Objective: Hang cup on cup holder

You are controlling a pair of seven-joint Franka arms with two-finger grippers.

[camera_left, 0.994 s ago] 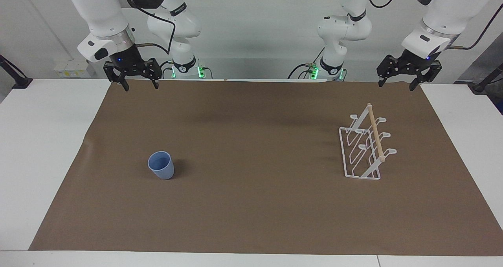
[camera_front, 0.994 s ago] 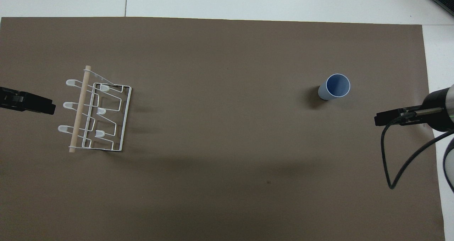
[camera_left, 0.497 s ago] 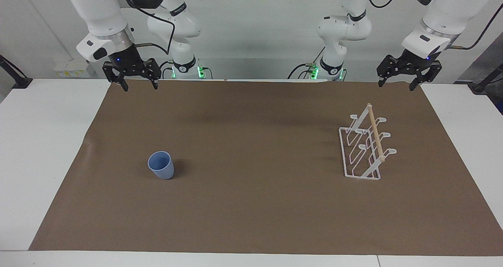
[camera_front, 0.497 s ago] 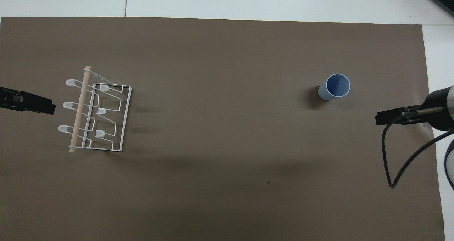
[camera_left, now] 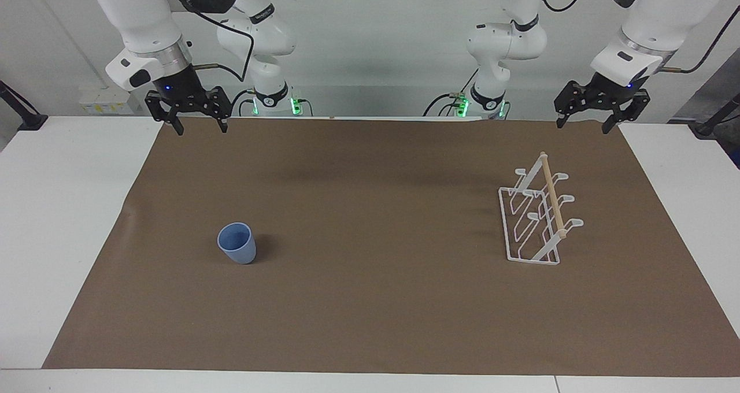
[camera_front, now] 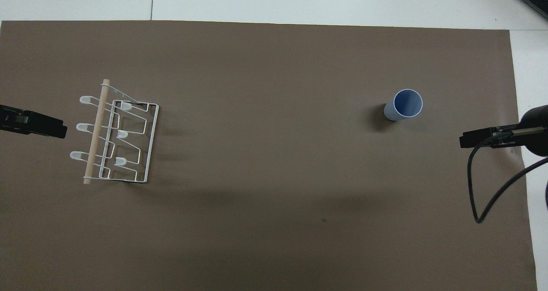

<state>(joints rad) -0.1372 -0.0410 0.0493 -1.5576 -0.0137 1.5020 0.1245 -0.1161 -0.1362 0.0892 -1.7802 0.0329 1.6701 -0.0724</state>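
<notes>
Nearest the robots, the right gripper (camera_left: pixel 198 121) hangs in the air over the robots' edge of the brown mat (camera_left: pixel 370 300), at the right arm's end of the table, with its fingers spread wide and nothing between them. Compared with a second ago it has drifted a little outward, toward the white table top (camera_left: pixel 63 208) beside the mat; the overhead view shows the same small slide of its tip toward the mat's border. That is the only motion so far, and it is slight: I read it as the arm just setting off, not yet committed to a line toward its target.

At the other end, the left gripper (camera_left: pixel 585 120) waits over the mat's corner near its own base, fingers also apart and empty, unmoved from a second ago.

Farther out from the robots stands the cup holder (camera_left: pixel 535 217), toward the left arm's end, its wire base flat on the mat, its wooden rod (camera_left: pixel 552 195) running along the top and every prong bare.

Farthest out, the cup (camera_left: pixel 237 243) sits upright on the mat, mouth up, toward the right arm's end. It is well apart from both grippers and from the rack, and it has not shifted at all.

So the task has barely begun. The right arm looks the likely one to fetch the cup, since it is on that side, but its gripper has to come out over the mat and down before any grasp. The cup must then cross to the rack and go mouth-down over a prong.
</notes>
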